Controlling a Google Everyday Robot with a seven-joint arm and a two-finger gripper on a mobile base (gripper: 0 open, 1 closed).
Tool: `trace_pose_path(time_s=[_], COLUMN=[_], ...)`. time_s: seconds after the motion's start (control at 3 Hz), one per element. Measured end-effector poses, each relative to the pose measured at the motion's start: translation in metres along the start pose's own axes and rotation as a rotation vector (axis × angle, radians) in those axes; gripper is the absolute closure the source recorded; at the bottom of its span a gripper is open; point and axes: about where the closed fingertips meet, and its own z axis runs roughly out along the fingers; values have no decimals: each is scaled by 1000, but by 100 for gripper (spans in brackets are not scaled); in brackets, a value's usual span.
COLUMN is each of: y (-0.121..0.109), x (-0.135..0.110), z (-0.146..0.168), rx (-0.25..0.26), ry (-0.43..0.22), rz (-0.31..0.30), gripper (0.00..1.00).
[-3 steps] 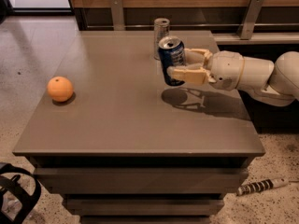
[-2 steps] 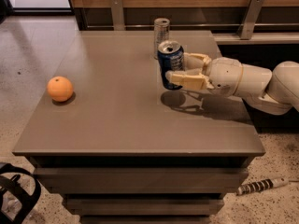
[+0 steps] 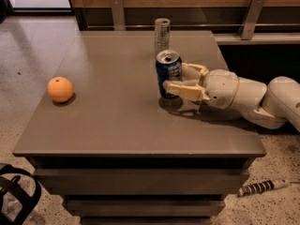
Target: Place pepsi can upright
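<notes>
The pepsi can is held upright just above the table, a bit right of the middle and toward the back half. The opened silver top faces up and the blue side with white markings faces the camera. Its base looks like it's still a little above the tabletop with a shadow tucked under it.

The gripper comes in from the right, low over the table, and is clamped on the can. One tan finger crosses the lower front of the can and the other sits behind its right edge, so the can is sandwiched between them. The white arm runs off past the table's right edge.

Just behind the pepsi can, close but not touching, there's a taller, slimmer silver can, also upright. Way over on the left side of the table, well apart from everything else, sits an orange.

Off the table, a striped cable-looking thing lies on the speckled floor at lower right, and something with black straps pokes in at the bottom left corner.
</notes>
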Motion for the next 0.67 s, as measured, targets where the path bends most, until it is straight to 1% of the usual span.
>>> trace_pose_path(time_s=[0.67], y=[4], x=[18], z=[4], rx=[9], ry=[3], rz=[20], gripper=[100])
